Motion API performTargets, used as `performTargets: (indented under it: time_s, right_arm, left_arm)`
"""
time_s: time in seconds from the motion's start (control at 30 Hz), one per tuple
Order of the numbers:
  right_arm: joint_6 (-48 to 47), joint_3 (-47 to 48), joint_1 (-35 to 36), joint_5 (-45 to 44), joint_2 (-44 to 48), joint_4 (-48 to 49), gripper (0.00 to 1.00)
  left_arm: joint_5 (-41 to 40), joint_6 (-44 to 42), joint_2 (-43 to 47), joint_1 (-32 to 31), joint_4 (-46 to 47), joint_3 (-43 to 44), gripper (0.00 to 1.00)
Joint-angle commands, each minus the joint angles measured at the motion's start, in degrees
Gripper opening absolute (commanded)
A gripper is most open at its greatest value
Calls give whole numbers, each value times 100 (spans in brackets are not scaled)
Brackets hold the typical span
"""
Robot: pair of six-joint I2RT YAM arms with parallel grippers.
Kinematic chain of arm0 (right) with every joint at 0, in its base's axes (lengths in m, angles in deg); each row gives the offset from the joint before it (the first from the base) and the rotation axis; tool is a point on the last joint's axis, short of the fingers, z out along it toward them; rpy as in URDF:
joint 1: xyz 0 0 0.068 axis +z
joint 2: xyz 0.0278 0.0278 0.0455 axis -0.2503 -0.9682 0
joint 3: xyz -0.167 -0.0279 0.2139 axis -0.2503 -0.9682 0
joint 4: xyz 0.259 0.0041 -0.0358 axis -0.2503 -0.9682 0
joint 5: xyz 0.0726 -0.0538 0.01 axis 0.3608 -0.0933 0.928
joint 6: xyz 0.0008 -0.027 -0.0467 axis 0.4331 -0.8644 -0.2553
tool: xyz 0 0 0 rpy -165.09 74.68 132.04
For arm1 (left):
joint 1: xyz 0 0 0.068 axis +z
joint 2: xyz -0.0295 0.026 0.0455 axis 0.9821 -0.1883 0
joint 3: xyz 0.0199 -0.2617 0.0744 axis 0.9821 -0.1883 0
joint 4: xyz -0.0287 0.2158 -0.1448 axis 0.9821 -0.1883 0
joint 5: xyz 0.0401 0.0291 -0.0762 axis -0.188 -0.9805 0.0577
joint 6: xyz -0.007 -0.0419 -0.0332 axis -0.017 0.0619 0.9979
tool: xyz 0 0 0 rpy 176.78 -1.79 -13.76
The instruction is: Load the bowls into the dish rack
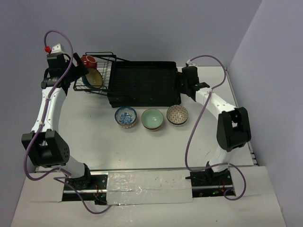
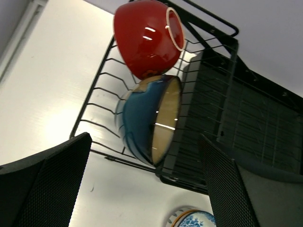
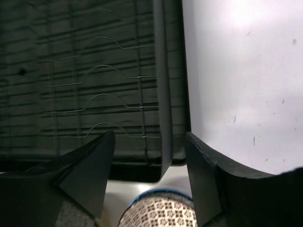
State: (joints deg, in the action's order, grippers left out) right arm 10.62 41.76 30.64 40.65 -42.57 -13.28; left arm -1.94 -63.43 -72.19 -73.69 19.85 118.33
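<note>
The black dish rack's ridged tray (image 1: 144, 85) lies at the back, with its wire basket (image 1: 105, 61) joined at the left end. A red bowl (image 1: 88, 60) and a blue bowl with a tan inside (image 1: 93, 78) stand on edge in the basket; the left wrist view shows the red bowl (image 2: 147, 40) and the blue bowl (image 2: 142, 118). Three bowls sit on the table in front of the tray: blue-and-white (image 1: 126, 117), pale green (image 1: 152, 118) and brown patterned (image 1: 177, 114). My left gripper (image 1: 78, 71) (image 2: 142, 184) is open and empty beside the basket. My right gripper (image 1: 183, 90) (image 3: 149, 161) is open, straddling the tray's right rim (image 3: 163, 94).
White table (image 1: 94, 142) with grey walls behind and to the right. The brown patterned bowl (image 3: 161, 213) lies just below my right fingers. The blue-and-white bowl (image 2: 194, 220) shows at the bottom of the left wrist view. Both arm bases sit at the near edge.
</note>
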Motion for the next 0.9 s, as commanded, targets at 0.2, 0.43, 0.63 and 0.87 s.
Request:
performTargets:
  time_s: [0.2, 0.43, 0.63, 0.87]
  right_arm:
    - [-110, 664, -6, -364, -878, -21, 49]
    - [-57, 480, -67, -435, -870, 154, 19]
    - [-22, 392, -85, -461, -896, 225, 3]
    - [-13, 225, -94, -426, -826, 356, 0]
  left_arm:
    - [568, -2, 189, 44, 621, -153, 99]
    - [700, -63, 137, 44, 709, -259, 99]
    - [647, -124, 32, -27, 753, -303, 99]
    - [120, -195, -127, -211, 612, -206, 99]
